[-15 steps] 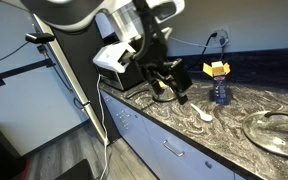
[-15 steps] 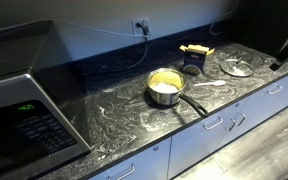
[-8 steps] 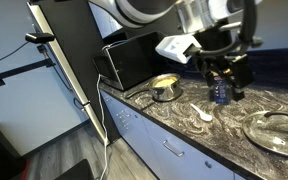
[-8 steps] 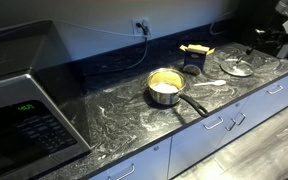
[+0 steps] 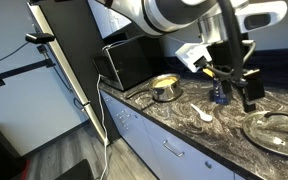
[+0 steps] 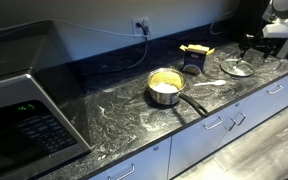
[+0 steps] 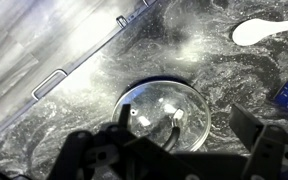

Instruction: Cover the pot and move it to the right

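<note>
The pot (image 5: pixel 165 88) is a shiny steel pot with a long dark handle; it stands uncovered on the marbled counter in both exterior views (image 6: pixel 164 88). The flat glass lid (image 5: pixel 276 130) with a metal rim lies on the counter well away from the pot, and it shows in the other views too (image 6: pixel 236 67) (image 7: pixel 164 112). My gripper (image 5: pixel 240 86) hangs open and empty above the lid. In the wrist view the lid's knob sits between my spread fingers (image 7: pixel 174 150).
A small blue box (image 5: pixel 220 93) with open yellow flaps stands between pot and lid. A white spoon (image 5: pixel 205 114) lies near it, also in the wrist view (image 7: pixel 264 30). A microwave (image 6: pixel 24 110) stands at the counter's end. Drawer fronts (image 7: pixel 49 85) run below the counter edge.
My arm has swung to above the glass lid. Pot, lid, box and spoon have not moved.
</note>
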`<move>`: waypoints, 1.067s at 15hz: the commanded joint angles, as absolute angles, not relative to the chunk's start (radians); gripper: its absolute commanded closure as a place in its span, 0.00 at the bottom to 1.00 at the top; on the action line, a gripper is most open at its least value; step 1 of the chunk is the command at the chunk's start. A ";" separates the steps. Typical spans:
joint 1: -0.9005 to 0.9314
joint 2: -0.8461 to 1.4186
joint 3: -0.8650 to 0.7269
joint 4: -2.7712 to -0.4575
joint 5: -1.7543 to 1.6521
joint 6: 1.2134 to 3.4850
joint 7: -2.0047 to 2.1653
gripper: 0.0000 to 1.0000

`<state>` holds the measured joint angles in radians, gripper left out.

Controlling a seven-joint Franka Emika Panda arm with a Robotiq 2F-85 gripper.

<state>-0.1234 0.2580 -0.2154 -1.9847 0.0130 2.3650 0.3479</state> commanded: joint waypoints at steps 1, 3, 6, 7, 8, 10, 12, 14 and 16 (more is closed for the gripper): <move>-0.133 0.376 -0.231 -1.840 0.046 2.278 0.501 0.00; -0.138 0.426 -0.236 -1.786 0.084 2.265 0.579 0.00; -0.147 0.485 -0.231 -1.730 0.170 2.282 0.681 0.00; -0.147 0.504 -0.233 -1.717 0.190 2.299 0.722 0.00; -0.146 0.519 -0.236 -1.704 0.206 2.310 0.765 0.00; -0.143 0.542 -0.242 -1.690 0.225 2.345 0.856 0.00; -0.139 0.555 -0.248 -1.685 0.225 2.397 0.936 0.00; -0.130 0.564 -0.262 -1.688 0.203 2.457 1.007 0.00; -0.112 0.570 -0.290 -1.695 0.160 2.496 1.067 0.00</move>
